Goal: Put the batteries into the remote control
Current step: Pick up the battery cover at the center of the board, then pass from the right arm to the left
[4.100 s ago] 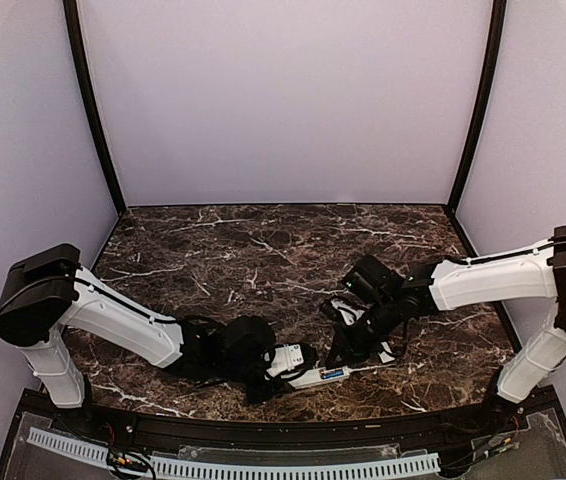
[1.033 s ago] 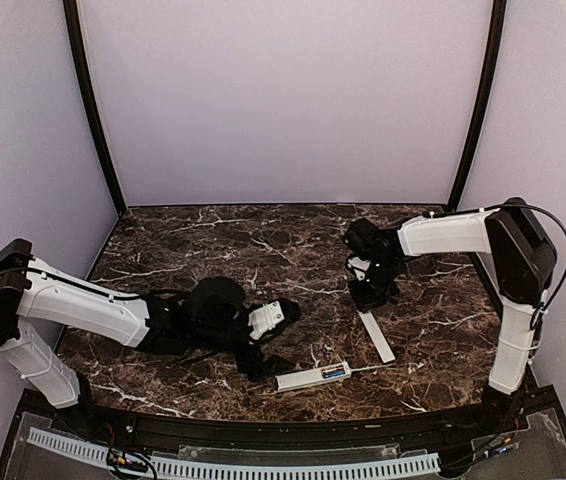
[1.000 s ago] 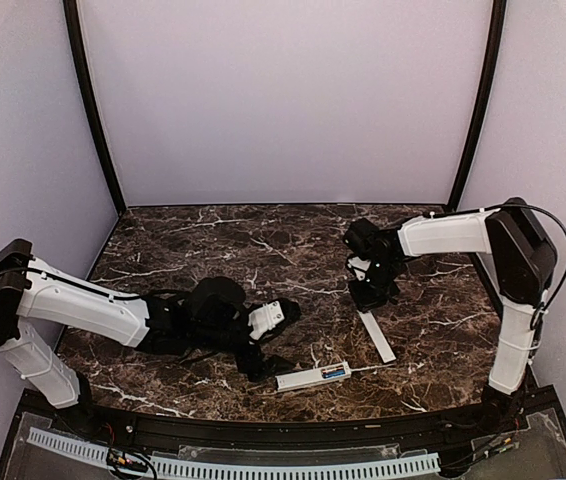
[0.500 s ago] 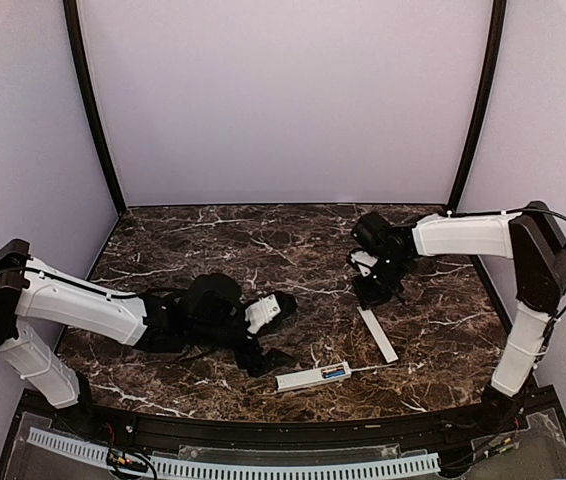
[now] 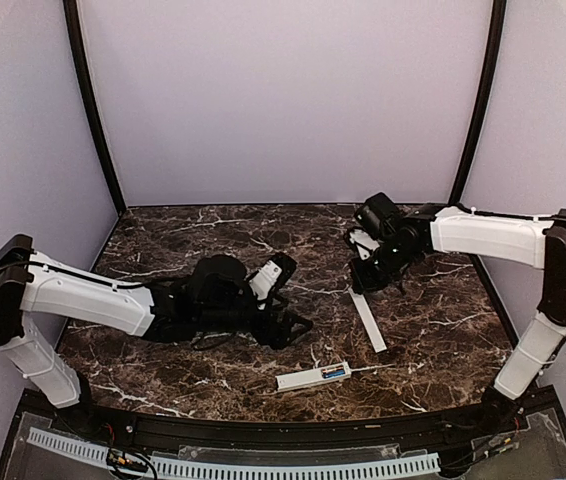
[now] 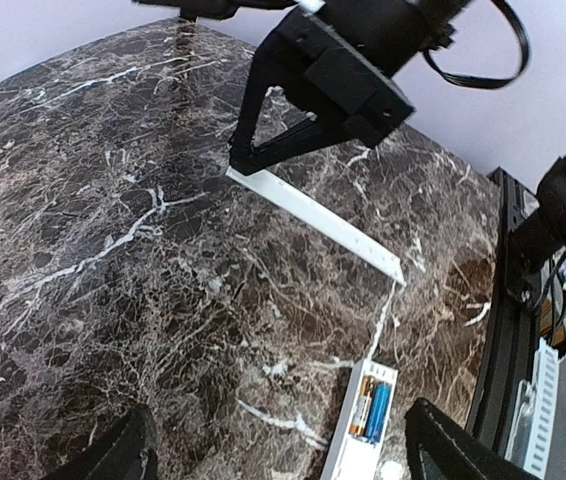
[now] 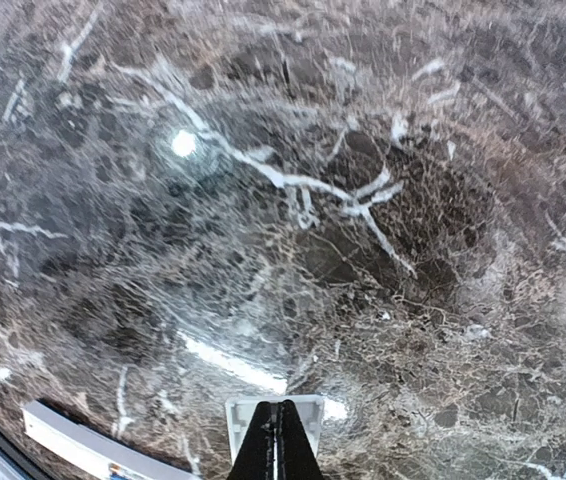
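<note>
The white remote control (image 5: 313, 377) lies near the front edge with its back open. Two batteries (image 6: 368, 410) sit side by side in the compartment, one blue and one orange-gold. My left gripper (image 5: 291, 326) hovers open over the marble just behind the remote, and its fingers (image 6: 128, 455) frame the remote control (image 6: 358, 435) with nothing between them. The flat cover strip (image 5: 367, 320) is to the right. My right gripper (image 5: 357, 287) is shut, with its closed fingertips (image 7: 275, 440) holding up the strip's far end (image 7: 303, 408).
The dark marble table (image 5: 213, 250) is walled by lilac panels on three sides. A black rail (image 5: 293, 430) runs along the front edge. In the left wrist view, the right gripper (image 6: 248, 155) holds the strip up by its far end.
The left gripper swung right and toward the back, away from the remote. The right arm stretched out, and the cover strip was carried slightly toward the back and left in its closed tips.
</note>
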Controlling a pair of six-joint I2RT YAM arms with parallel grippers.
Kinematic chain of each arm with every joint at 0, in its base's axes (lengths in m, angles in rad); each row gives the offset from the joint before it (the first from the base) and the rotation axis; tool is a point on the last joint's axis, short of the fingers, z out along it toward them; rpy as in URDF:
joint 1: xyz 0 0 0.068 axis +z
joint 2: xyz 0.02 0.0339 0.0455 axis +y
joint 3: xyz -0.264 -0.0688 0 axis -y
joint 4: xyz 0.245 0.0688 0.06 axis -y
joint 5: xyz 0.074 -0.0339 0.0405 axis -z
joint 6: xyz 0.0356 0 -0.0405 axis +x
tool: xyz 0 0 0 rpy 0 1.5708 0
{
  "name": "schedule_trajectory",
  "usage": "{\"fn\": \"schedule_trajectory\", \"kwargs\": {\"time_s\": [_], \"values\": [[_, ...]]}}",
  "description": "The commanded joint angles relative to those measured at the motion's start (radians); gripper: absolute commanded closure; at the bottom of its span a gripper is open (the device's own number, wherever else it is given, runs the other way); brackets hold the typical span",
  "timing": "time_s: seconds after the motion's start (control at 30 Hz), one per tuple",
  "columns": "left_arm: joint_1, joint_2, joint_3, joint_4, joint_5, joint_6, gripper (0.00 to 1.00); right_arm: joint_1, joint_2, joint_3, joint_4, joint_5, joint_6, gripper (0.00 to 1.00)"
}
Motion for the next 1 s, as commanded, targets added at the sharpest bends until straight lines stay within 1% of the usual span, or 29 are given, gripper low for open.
{"fn": "schedule_trajectory", "kwargs": {"time_s": [0.0,0.07,0.13,0.2,0.37,0.5,0.63,0.7,0.8,0.9,0.93,0.97], "values": [[0.002,0.031,0.057,0.035,-0.054,-0.128,0.13,0.078,-0.092,0.077,0.022,0.122,0.124,1.0],[0.001,0.05,0.084,0.046,-0.038,-0.141,0.09,0.112,-0.104,0.107,0.021,0.161,0.15,1.0],[0.001,0.065,0.105,0.062,-0.017,-0.156,0.04,0.136,-0.113,0.13,0.032,0.169,0.166,1.0],[0.002,0.081,0.125,0.076,0.005,-0.171,0.03,0.155,-0.114,0.16,0.036,0.171,0.177,1.0],[0.002,0.113,0.154,0.099,0.016,-0.186,0.03,0.221,-0.108,0.221,0.025,0.215,0.186,1.0],[0.003,0.137,0.174,0.123,-0.014,-0.222,0.07,0.26,-0.115,0.247,0.033,0.245,0.19,1.0],[0.004,0.142,0.184,0.152,-0.035,-0.257,0.13,0.278,-0.116,0.265,0.03,0.247,0.189,1.0],[0.005,0.141,0.185,0.16,-0.043,-0.272,0.19,0.283,-0.118,0.267,0.036,0.236,0.186,1.0],[0.009,0.136,0.18,0.176,-0.044,-0.285,0.25,0.289,-0.126,0.265,0.05,0.222,0.181,1.0],[0.012,0.131,0.178,0.192,-0.053,-0.288,0.36,0.291,-0.13,0.26,0.067,0.209,0.173,1.0],[0.013,0.131,0.179,0.192,-0.058,-0.287,0.38,0.291,-0.131,0.26,0.073,0.206,0.171,1.0],[0.013,0.131,0.181,0.194,-0.058,-0.286,0.43,0.291,-0.132,0.26,0.076,0.205,0.17,1.0]]}}
